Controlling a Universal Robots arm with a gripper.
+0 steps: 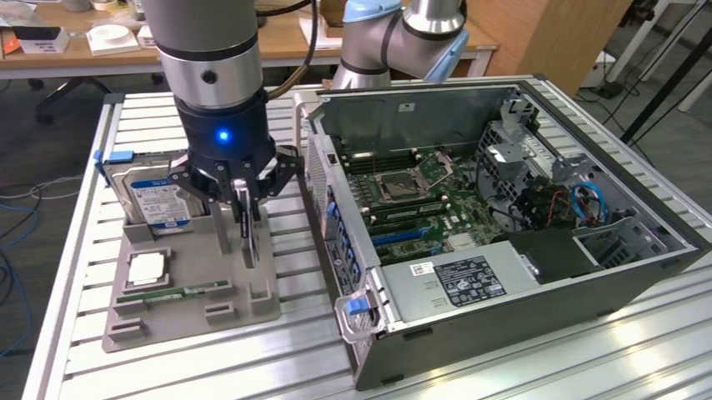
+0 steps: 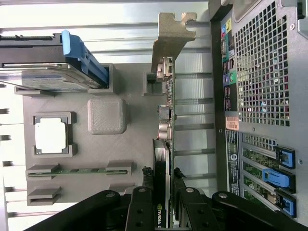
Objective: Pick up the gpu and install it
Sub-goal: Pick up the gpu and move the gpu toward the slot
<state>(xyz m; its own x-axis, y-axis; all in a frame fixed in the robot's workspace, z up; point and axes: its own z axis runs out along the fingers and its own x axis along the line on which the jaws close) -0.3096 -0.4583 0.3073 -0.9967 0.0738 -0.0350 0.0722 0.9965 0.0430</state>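
1. Gripper (image 2: pixel 163 177) fingers (image 2: pixel 180 185), black, are clamped on both faces of the gpu (image 2: pixel 166 122), pinching its upper edge.
2. Black gpu stands on edge at the gray holder tray (image 1: pixel 195 321), with its silver bracket (image 2: pixel 172 36) at the end away from the wrist.
3. Exterior view, from the gpu: hard drive (image 1: pixel 162 200) at 10 o'clock, processor (image 1: pixel 147 268) at 8 o'clock and memory stick (image 1: pixel 172 292) at 7 o'clock, all on the tray.
4. Open computer case (image 1: pixel 501 333) lies at 3 o'clock, just beside the tray, with its motherboard (image 1: pixel 412 192) exposed.
5. Slatted metal table (image 1: pixel 278 367) bears the tray and the case.
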